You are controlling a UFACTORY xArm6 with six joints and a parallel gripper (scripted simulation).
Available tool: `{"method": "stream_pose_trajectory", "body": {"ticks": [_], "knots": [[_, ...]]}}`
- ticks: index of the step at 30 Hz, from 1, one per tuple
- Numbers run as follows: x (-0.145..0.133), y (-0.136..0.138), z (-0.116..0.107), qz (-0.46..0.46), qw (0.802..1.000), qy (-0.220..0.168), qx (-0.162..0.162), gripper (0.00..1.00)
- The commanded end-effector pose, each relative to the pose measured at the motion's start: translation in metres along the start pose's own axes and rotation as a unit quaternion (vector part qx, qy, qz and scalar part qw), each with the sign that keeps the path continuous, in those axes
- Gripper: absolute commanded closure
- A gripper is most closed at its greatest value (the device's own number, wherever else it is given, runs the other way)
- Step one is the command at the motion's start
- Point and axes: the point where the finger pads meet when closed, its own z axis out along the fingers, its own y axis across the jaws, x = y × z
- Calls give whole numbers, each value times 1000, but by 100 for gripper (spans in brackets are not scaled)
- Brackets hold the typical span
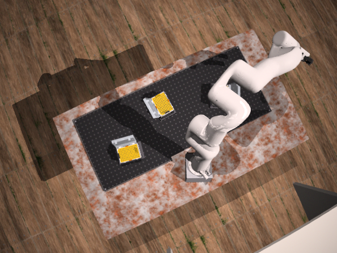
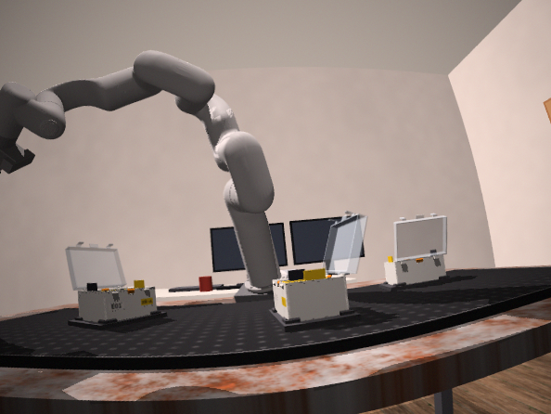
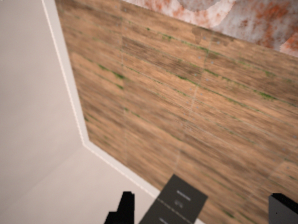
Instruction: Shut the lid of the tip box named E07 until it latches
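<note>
In the exterior view, the gripper [image 2: 11, 160] is hanging high at the far left, out past the table [image 2: 325, 367] edge, its fingers spread wide and gripping nothing. Below it, the left tip box [image 2: 116, 304] is sitting on its holder plate [image 2: 118, 321] with its lid [image 2: 95, 267] standing open; its sticker is reading something like E01 or E03. The middle tip box [image 2: 311, 299] and the right tip box [image 2: 414, 270] are also standing open. Which one is E07 I cannot tell.
</note>
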Motion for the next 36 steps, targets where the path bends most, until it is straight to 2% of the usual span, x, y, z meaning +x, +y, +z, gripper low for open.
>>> {"method": "stream_pose_trajectory", "body": {"ticks": [1, 17, 20, 29, 32, 36], "knots": [[-2, -1, -2, 1, 1000, -2, 0, 0], [-2, -1, -2, 1, 1000, -2, 0, 0], [2, -14, 4, -2, 999, 26, 42, 0], [15, -54, 20, -2, 999, 26, 42, 0], [20, -68, 25, -5, 995, 57, 80, 0], [24, -76, 28, -5, 995, 58, 81, 0]]}}
